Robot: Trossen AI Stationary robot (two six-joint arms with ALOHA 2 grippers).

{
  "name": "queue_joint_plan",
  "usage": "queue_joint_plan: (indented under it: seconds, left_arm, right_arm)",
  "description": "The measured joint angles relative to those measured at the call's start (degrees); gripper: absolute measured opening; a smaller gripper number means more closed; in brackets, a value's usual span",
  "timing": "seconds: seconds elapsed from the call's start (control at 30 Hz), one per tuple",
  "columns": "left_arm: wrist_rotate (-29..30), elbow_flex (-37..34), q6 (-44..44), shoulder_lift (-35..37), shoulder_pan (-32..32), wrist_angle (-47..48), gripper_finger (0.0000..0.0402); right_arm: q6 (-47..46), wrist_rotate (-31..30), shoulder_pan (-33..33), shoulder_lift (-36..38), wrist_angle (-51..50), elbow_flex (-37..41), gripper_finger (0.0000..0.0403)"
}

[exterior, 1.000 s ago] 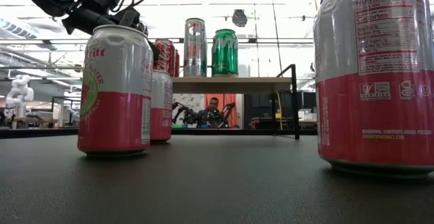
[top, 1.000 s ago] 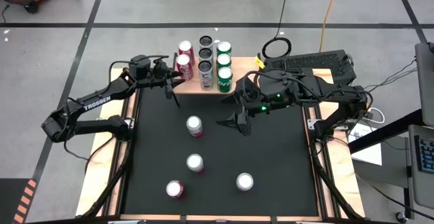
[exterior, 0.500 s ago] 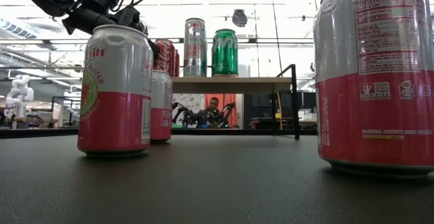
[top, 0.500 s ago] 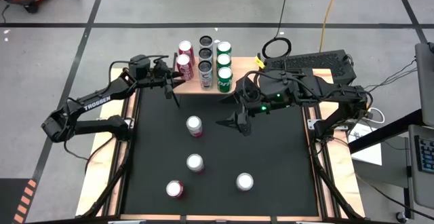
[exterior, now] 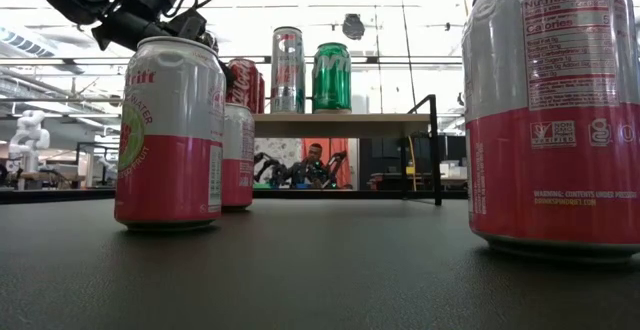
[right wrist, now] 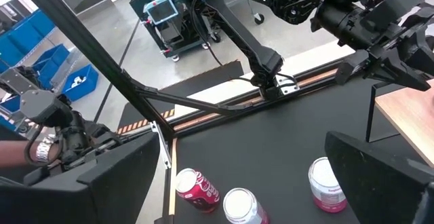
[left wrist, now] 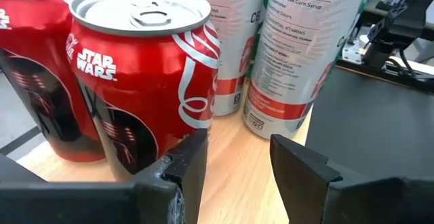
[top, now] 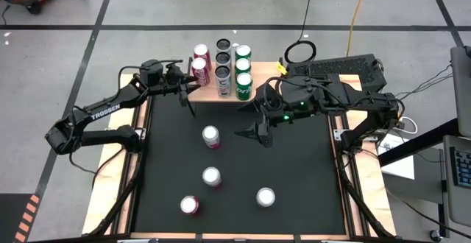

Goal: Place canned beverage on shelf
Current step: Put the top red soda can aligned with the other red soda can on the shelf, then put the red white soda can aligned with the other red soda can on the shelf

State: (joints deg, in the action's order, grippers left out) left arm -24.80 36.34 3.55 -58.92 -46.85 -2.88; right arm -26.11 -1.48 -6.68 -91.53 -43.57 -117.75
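Two dark fingers (left wrist: 193,159) of the left gripper (top: 189,94) are being held partly open at the shelf's (top: 259,93) left end, with nothing clamped between them; only bare light wood is being shown in the gap. Just outside one finger, a red Star Wars Coca-Cola can (left wrist: 146,71) is standing upright on the board, with a second red can (left wrist: 30,61) beside it. Beyond the fingertips, white-and-red cans (left wrist: 298,51) are standing, and green cans (top: 243,70) are being kept near the shelf's middle.

Well apart from the left gripper, the right gripper (top: 254,129) is being held above the black mat (top: 294,162) in front of the shelf, its fingers (right wrist: 380,170) spread wide and empty. Ahead of those fingers, four loose cans are standing on the mat: a pink-and-white can (top: 211,136) nearest, another can (top: 212,176) past it, a dark pink can (top: 190,205) farthest out and a last can (top: 266,196) nearer in.
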Motion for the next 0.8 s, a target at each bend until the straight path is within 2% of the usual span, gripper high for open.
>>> queue_joint_plan:
  seconds: [0.37, 0.8]
  left_arm:
    - [-3.4, 0.0, -2.4, 0.0, 2.0, -0.2, 0.0166]
    - [2.7, 0.0, 0.1, 0.0, 3.0, -0.2, 0.0166]
  right_arm:
    - [-0.1, 0.0, 0.0, 0.0, 0.0, 0.0, 0.04]
    - [-0.2, 0.0, 0.0, 0.0, 0.0, 0.0, 0.04]
